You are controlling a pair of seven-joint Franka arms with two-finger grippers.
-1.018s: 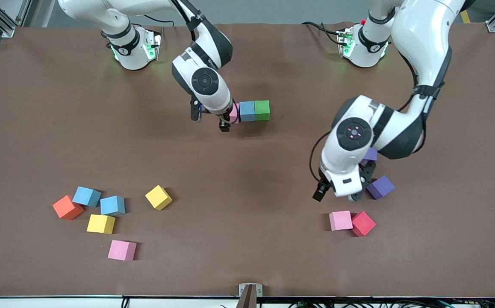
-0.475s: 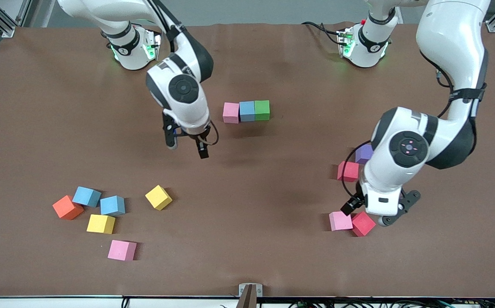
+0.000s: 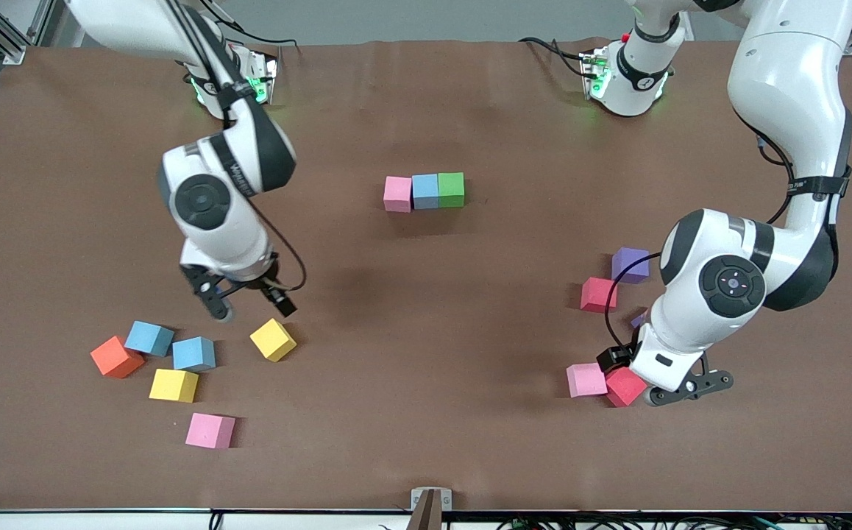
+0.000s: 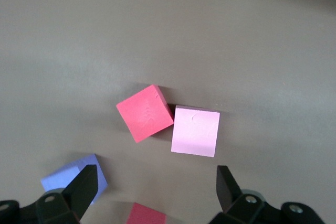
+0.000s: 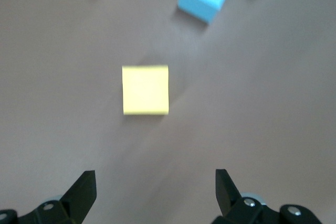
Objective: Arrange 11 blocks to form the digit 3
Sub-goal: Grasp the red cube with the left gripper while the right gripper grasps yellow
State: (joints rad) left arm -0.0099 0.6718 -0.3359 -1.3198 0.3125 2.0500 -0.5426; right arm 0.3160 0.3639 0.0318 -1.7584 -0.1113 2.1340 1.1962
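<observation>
Brown tabletop (image 3: 426,442) spread wide, both arms out over it. Left gripper (image 3: 658,383) hangs high over a red cube (image 3: 623,388) and the pink cube (image 3: 586,380) touching it, jaws wide and empty. Right gripper (image 3: 248,300) sits above bare tabletop just beside a yellow cube (image 3: 273,339), jaws spread, nothing in them.

Mid-table, one row of three touching cubes: pink (image 3: 397,193), light blue (image 3: 425,191), green (image 3: 451,189). That's all of the digit so far.

Toward the left arm's end, another red cube (image 3: 598,294), a purple cube (image 3: 630,264) just beside it, and a second purple one (image 3: 639,319) mostly hidden by the arm.

Toward the right arm's end, loose ones: orange cube (image 3: 116,357), two light blue cubes (image 3: 149,338) (image 3: 193,353), another yellow (image 3: 173,385), and a pink (image 3: 210,430) nearest the camera.
</observation>
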